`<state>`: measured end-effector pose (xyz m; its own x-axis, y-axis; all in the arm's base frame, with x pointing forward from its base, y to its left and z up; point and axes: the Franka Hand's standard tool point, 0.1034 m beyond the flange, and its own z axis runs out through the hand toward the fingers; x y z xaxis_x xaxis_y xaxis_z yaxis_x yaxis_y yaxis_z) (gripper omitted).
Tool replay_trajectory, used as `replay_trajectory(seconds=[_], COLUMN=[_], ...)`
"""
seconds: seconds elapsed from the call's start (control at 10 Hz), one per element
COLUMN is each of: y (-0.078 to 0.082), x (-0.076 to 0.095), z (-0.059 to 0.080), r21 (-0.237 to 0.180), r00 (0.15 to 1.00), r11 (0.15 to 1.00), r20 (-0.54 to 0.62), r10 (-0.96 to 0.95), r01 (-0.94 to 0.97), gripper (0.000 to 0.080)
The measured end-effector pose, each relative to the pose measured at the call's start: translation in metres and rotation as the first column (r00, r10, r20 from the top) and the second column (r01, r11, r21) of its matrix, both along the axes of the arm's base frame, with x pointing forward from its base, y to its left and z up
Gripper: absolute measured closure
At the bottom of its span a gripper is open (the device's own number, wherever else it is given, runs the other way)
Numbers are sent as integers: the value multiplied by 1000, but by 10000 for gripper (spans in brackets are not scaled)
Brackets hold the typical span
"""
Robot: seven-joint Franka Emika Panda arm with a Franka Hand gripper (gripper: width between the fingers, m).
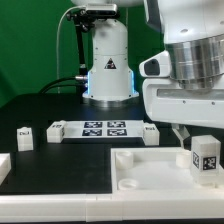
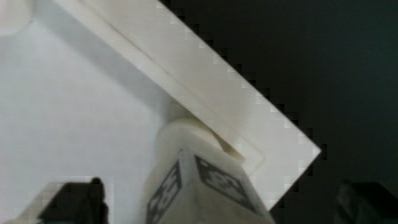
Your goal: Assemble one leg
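Our tool (image 2: 217, 208) stands open, above and clear of the leg (image 1: 206, 157), which is upright just beneath it at the white panel's (image 1: 140, 170) corner. We'd descend centred, grip squarely, and keep it vertical.

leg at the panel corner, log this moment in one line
leg upright at panel corner | pincer open above it | other legs flank marker board

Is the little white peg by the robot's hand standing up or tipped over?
Standing up: the leg is taller than wide, at a corner of the panel.
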<state>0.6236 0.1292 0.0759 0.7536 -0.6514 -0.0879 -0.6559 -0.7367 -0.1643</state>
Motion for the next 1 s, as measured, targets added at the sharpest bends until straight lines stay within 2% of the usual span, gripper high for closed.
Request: replay_trajectory(seconds=[0.3, 0.5, 0.6, 0.8, 0.9, 1.0], y=[-3, -3, -4, -5, -5, -5], x=[2, 2, 2, 2, 2, 2], z=[-3, -4, -5, -6, -6, -6], r21=[-41, -75, -94, -108, -106, -106], r00=[925, 822, 739, 668, 673, 673], r11=[926, 826, 745, 675, 681, 680], r20=[61, 82, 91, 98, 98, 98], r10=[376, 564, 667, 738, 733, 733], r01=[-374, -559, -661, -730, -725, -725], gripper=[150, 150, 150, 150, 150, 272])
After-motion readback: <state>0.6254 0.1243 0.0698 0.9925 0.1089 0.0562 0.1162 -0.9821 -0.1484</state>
